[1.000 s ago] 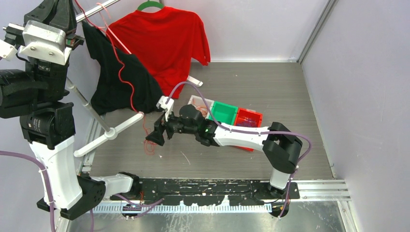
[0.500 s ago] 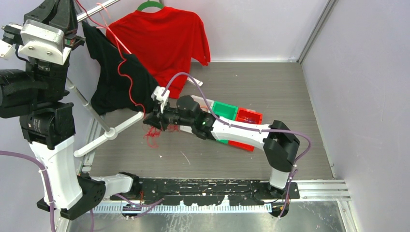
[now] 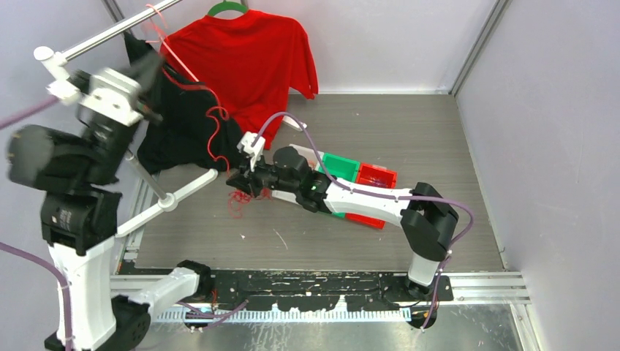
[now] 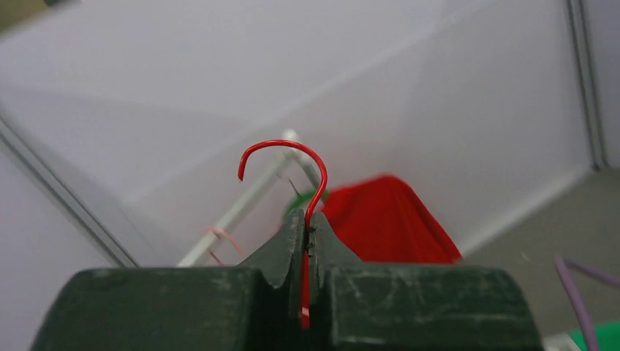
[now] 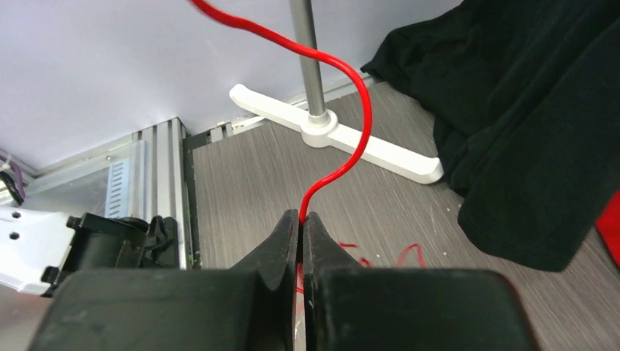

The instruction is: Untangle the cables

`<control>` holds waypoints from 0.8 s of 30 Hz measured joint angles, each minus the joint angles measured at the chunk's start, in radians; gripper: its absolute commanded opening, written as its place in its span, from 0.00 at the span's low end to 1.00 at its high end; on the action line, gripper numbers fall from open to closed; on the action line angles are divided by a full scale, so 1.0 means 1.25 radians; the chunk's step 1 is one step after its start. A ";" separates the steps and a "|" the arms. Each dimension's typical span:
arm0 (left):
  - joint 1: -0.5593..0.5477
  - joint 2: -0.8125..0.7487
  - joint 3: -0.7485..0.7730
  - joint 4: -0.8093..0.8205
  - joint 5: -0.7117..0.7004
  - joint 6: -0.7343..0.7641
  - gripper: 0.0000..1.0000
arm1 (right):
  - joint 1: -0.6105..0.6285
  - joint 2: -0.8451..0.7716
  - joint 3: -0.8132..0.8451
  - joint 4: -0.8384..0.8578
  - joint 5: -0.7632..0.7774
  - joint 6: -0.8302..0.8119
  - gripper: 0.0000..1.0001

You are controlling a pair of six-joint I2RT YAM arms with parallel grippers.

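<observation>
A red shirt (image 3: 245, 62) and a black garment (image 3: 179, 128) hang from a rack (image 3: 183, 191), with a green bin (image 3: 341, 170) touching a red bin (image 3: 378, 178).

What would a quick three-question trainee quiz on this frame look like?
1. True or false: the left jaws are shut on the red cable.
2. Which bin sits directly beside the red bin? A green, B blue, C yellow.
3. Fill in: in the right wrist view, the right jaws pinch the red cable, and the garment by the stand foot is ____.
Key: 1 true; 2 A, the green bin; 3 black.
</observation>
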 measured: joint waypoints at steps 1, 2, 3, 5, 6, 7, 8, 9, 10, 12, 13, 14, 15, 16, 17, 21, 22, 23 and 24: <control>0.000 -0.039 -0.071 -0.022 0.000 -0.018 0.04 | 0.000 -0.011 -0.013 0.000 0.008 -0.004 0.01; 0.000 -0.081 -0.150 -0.051 0.001 -0.043 0.07 | 0.000 -0.023 -0.026 0.000 0.015 -0.007 0.01; 0.000 -0.113 -0.211 -0.085 0.004 -0.066 0.10 | 0.000 -0.033 -0.034 0.000 0.020 -0.010 0.01; 0.000 -0.155 -0.305 -0.141 0.018 -0.109 0.14 | 0.000 -0.058 -0.051 0.006 0.035 -0.014 0.01; 0.000 -0.169 -0.346 -0.168 0.031 -0.129 0.16 | 0.000 -0.074 -0.060 0.011 0.044 -0.017 0.01; 0.000 -0.183 -0.396 -0.202 0.054 -0.151 0.18 | 0.000 -0.085 -0.066 0.013 0.049 -0.020 0.01; 0.000 -0.187 -0.414 -0.220 0.065 -0.156 0.18 | 0.000 -0.098 -0.073 0.018 0.053 -0.024 0.01; 0.000 -0.198 -0.443 -0.246 0.094 -0.160 0.18 | 0.000 -0.109 -0.077 0.019 0.057 -0.030 0.01; 0.000 -0.201 -0.458 -0.263 0.114 -0.159 0.18 | 0.000 -0.117 -0.078 0.020 0.061 -0.033 0.01; 0.000 -0.201 -0.486 -0.301 0.160 -0.151 0.18 | 0.000 -0.131 -0.084 0.022 0.067 -0.039 0.01; 0.000 -0.202 -0.497 -0.319 0.183 -0.149 0.18 | 0.000 -0.136 -0.088 0.022 0.068 -0.041 0.01; 0.000 -0.203 -0.504 -0.331 0.200 -0.150 0.18 | 0.000 -0.142 -0.092 0.022 0.070 -0.044 0.01; 0.000 -0.206 -0.510 -0.337 0.212 -0.154 0.18 | 0.000 -0.145 -0.094 0.022 0.071 -0.046 0.01; 0.000 -0.209 -0.515 -0.338 0.221 -0.163 0.19 | 0.000 -0.148 -0.096 0.022 0.071 -0.048 0.01; 0.000 -0.214 -0.523 -0.334 0.227 -0.179 0.21 | 0.000 -0.150 -0.098 0.021 0.071 -0.049 0.01; 0.000 -0.230 -0.556 -0.301 0.218 -0.266 0.50 | 0.000 -0.150 -0.102 0.021 0.070 -0.051 0.01; 0.000 -0.231 -0.560 -0.296 0.210 -0.286 0.52 | 0.000 -0.150 -0.103 0.021 0.070 -0.051 0.01; 0.000 -0.230 -0.561 -0.292 0.198 -0.317 0.53 | 0.000 -0.151 -0.104 0.020 0.068 -0.051 0.01; 0.000 -0.229 -0.560 -0.289 0.191 -0.327 0.53 | 0.000 -0.152 -0.106 0.020 0.067 -0.051 0.01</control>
